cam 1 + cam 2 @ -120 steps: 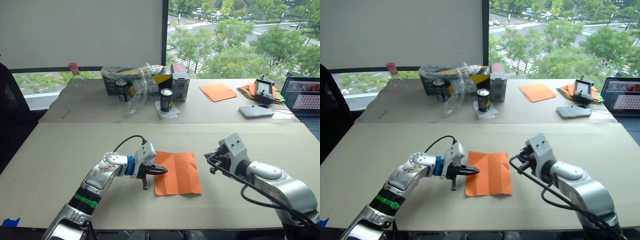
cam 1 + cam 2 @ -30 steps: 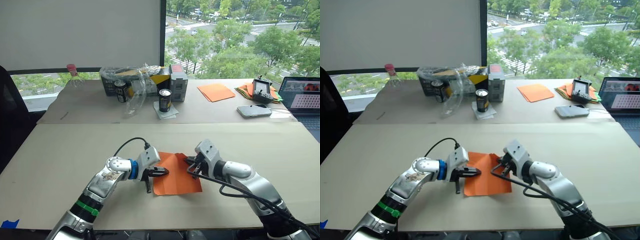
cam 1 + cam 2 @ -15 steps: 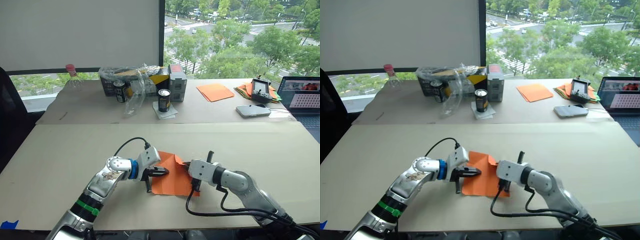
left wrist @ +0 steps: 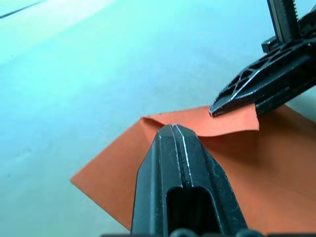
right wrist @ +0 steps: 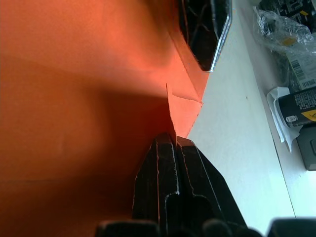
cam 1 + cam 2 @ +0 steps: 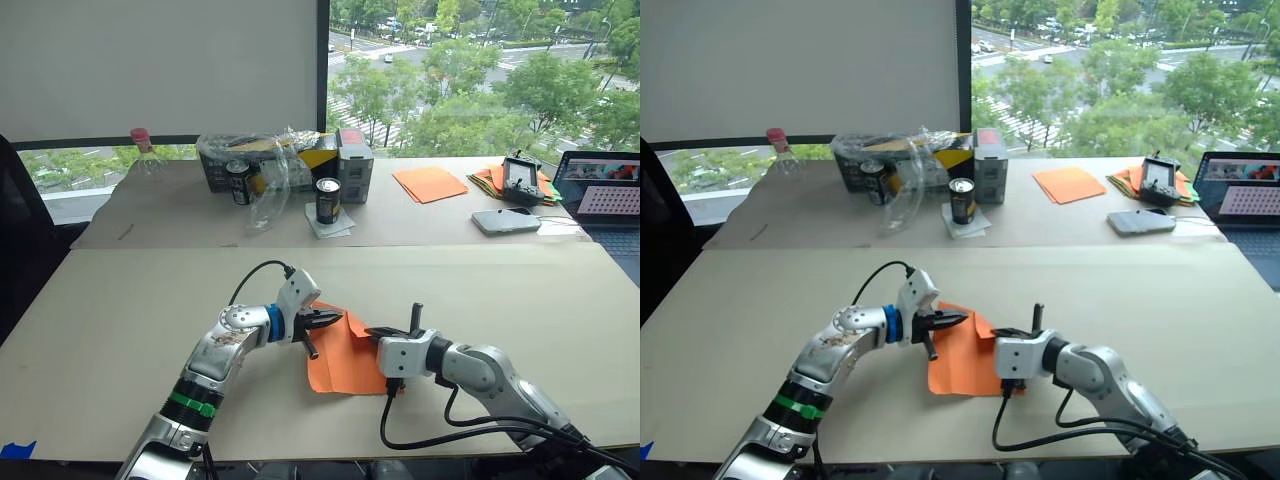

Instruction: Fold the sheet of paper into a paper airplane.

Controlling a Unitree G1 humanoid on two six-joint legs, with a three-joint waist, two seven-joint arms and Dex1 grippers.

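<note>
right gripper [image 6: 372, 330] pinches raised far corner of our sheet of paper [image 6: 345, 358] | left gripper [image 6: 334, 316] closed, tips over sheet's left edge, grasp unclear

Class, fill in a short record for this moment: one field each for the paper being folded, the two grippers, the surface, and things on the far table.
Paper: thin bright orange creased sheet of paper, far corner lifted and turned over
Right gripper: shut on that turned corner
Left gripper: shut, at the sheet's far-left part
Surface: pale beige table
Far table: black drink can, smooth orange sheets, open laptop
</note>
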